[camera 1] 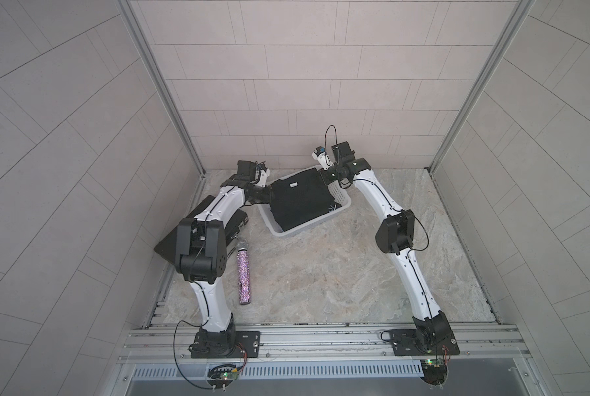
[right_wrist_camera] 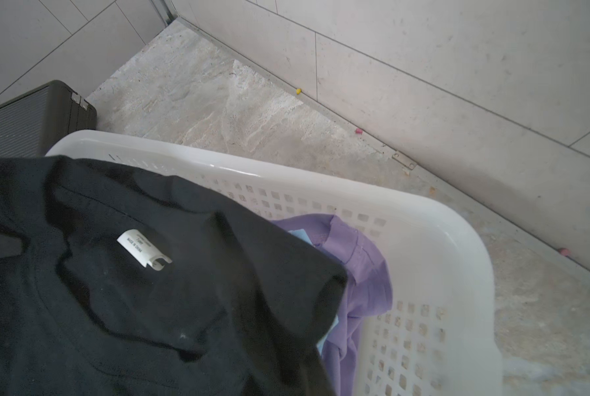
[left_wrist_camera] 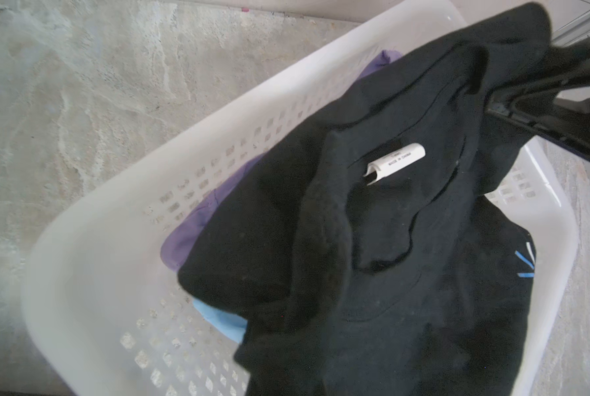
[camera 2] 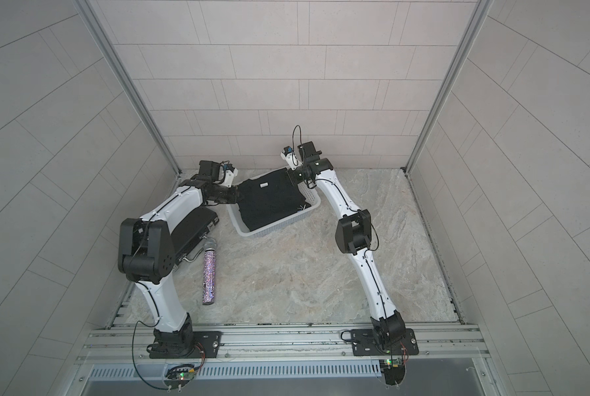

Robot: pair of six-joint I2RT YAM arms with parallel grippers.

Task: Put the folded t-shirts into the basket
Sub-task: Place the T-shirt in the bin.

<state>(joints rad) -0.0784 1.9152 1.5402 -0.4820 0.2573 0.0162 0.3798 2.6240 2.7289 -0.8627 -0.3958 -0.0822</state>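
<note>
Your left gripper (camera 1: pixel 271 192) has its jaws together, pinching one collar-side corner of the black t-shirt (camera 1: pixel 298 202). Its own fingers do not show in the left wrist view, so you read that hold from both top views. Your right gripper (left_wrist_camera: pixel 502 103) is clamped on the opposite corner, cloth bunched between its dark fingers. The held edge spans the two pincers and runs along the far long wall of the basket (camera 1: pixel 288 233). From there the shirt slopes down toward the robot, hem low inside the near wall, starburst mark (left_wrist_camera: pixel 525 262) near the basket's right corner. The basket thus lies straight below both pincers, neither arm nearer; you can judge the coming move a level drop and release. Beneath lie the lilac t-shirt (left_wrist_camera: pixel 197 219) and the light blue t-shirt (left_wrist_camera: pixel 218 315), rumpled at the edges; no teal shows. The black knit is matte, limp and lint-specked, and its white neck label (left_wrist_camera: pixel 394 163) curls up. The basket is glossy white plastic with a rounded rim and square perforations. Off left lie a ribbed hard case (right_wrist_camera: pixel 29 123) and a glittery microphone (camera 1: pixel 243 274) on the marbled table (camera 1: pixel 338 274).
</note>
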